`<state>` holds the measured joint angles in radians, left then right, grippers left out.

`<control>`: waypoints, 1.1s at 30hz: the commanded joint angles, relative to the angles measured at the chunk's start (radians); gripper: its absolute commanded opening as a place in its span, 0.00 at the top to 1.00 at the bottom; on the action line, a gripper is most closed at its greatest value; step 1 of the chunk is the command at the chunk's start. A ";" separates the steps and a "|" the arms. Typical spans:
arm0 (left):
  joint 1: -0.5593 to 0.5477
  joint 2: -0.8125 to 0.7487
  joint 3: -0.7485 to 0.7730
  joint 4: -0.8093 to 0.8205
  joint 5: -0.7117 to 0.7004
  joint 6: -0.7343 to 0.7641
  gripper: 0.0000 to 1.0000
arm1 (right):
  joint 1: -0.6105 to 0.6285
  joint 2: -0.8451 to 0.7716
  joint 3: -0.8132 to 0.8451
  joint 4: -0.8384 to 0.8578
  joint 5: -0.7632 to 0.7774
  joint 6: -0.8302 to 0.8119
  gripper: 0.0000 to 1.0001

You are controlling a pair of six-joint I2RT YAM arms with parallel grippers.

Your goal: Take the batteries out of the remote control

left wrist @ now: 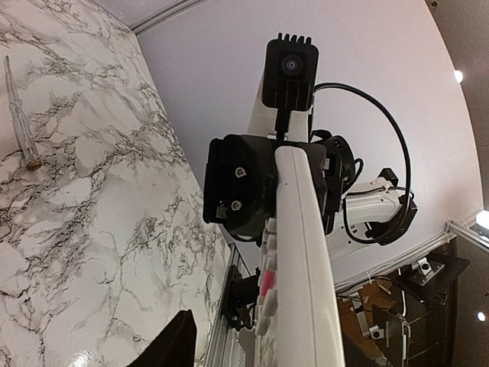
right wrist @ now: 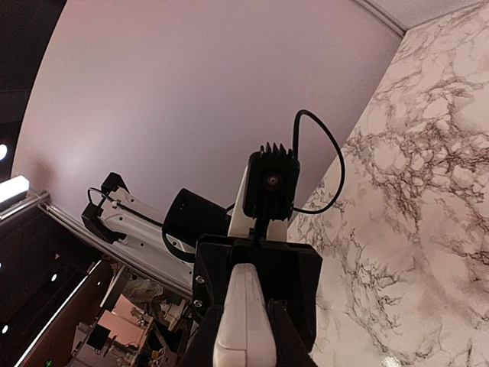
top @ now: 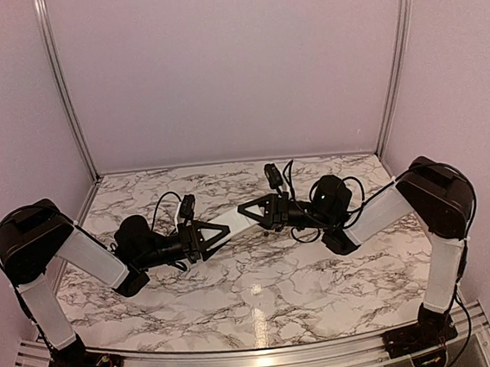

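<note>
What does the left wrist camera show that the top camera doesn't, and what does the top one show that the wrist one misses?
Only the left wrist view: buttons along the remote control, one of them pink, and a thin rod lying on the marble. Only the top view: the left arm and right arm whole, down to their bases. Both: the remote control held above the marble table, with the right end effector shut on its far end.

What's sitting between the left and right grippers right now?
The remote control bridges them: the right gripper clamps one end, the other reaches the left gripper. Top view shows it.
</note>
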<state>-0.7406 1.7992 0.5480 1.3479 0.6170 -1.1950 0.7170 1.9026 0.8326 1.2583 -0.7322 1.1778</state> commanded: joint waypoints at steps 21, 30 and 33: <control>0.007 0.029 0.041 0.314 -0.011 -0.018 0.98 | 0.001 0.015 0.010 -0.048 0.031 -0.054 1.00; 0.007 0.038 0.047 0.332 -0.006 -0.042 1.00 | 0.002 -0.035 0.008 -0.242 0.073 -0.152 0.69; 0.007 0.046 0.047 0.337 -0.007 -0.045 1.00 | 0.002 -0.040 0.005 -0.251 0.070 -0.158 0.57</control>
<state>-0.7364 1.8202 0.5758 1.3502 0.6128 -1.2198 0.7151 1.8786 0.8330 1.0832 -0.6819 1.0859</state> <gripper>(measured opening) 0.176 0.373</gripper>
